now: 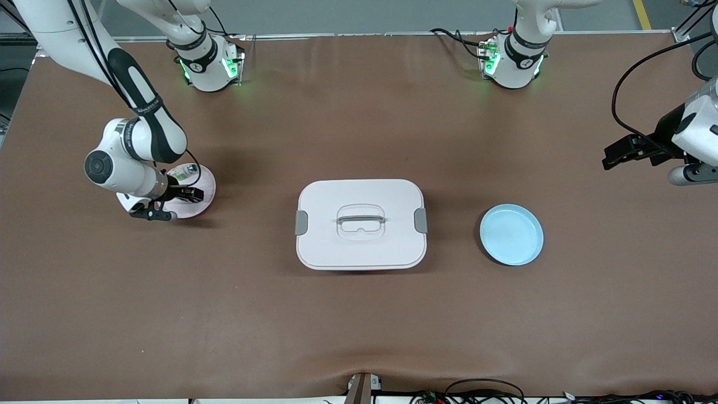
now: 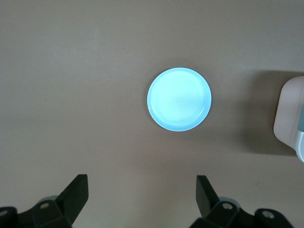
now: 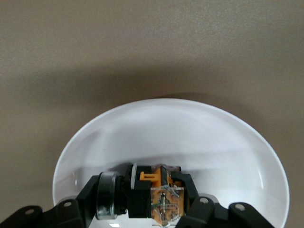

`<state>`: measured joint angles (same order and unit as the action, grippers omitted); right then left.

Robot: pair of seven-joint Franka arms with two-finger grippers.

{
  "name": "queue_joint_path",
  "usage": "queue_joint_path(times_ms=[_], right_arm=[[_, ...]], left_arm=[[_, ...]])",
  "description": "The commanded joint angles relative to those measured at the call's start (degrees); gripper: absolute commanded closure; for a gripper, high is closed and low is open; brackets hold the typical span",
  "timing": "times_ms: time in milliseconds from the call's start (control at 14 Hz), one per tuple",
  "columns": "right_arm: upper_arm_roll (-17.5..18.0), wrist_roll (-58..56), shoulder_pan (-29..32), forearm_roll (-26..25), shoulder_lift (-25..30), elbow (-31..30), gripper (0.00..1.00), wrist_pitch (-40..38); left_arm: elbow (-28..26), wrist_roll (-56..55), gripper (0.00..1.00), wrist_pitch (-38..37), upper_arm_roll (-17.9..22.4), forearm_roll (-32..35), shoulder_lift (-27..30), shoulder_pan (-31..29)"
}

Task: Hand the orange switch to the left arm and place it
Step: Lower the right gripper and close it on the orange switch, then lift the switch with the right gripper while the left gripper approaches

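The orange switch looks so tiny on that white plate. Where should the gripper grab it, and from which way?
Best lengthwise, end to end, coming straight down from above. The orange switch lies low on the shallow white plate, whose raised rim would likely block a sideways approach. The right gripper is doing just that, shut on its two ends. The left gripper waits open over the table by the blue plate.
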<state>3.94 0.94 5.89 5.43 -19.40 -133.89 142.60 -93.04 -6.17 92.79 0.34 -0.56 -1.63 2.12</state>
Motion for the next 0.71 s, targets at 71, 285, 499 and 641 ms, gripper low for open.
queue_joint_path(times_ms=[71,285,499,641], right_arm=[[0.10,4.42,-1.93,0.37,1.99,5.81,1.00,-10.56],[0.19,7.75,-2.63,0.37,3.22,10.21,1.00,-17.78],[0.19,16.78,-7.10,0.37,4.37,16.09,1.00,-26.03],[0.19,24.51,-11.23,0.46,4.37,20.93,1.00,-31.14]], left_arm=[[1.98,0.01,0.00,-1.29,-0.07,-2.68,-0.57,-0.27],[1.98,-0.77,0.00,-1.38,-0.07,-6.81,-0.13,-0.10],[1.72,-4.11,0.00,-1.55,-0.34,-14.42,0.22,-0.27],[1.81,-6.57,0.00,-3.49,-0.07,-21.04,0.22,-0.19]])
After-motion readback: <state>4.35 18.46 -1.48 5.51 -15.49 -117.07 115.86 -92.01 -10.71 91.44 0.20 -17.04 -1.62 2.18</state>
